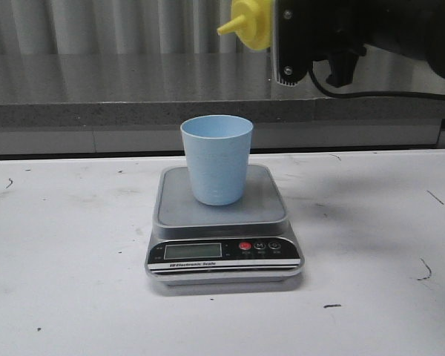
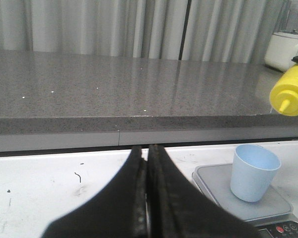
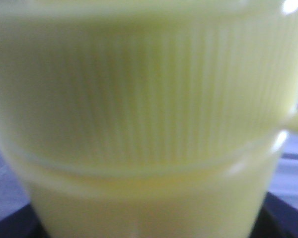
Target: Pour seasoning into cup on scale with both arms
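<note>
The pale blue cup stands upright on the silver scale at the middle of the white table. Above and behind it, the yellow seasoning bottle is tipped on its side, its nozzle pointing left. My right gripper holds it from the right. In the right wrist view the seasoning bottle's ribbed cap fills the picture and hides the fingers. My left gripper is shut and empty, high over the table left of the cup and scale. The left wrist view also shows the seasoning bottle.
A grey stone counter ledge runs along the back of the white table, with curtains behind it. A white appliance stands on the counter at the far right. The right arm's black cable hangs above the table's back right.
</note>
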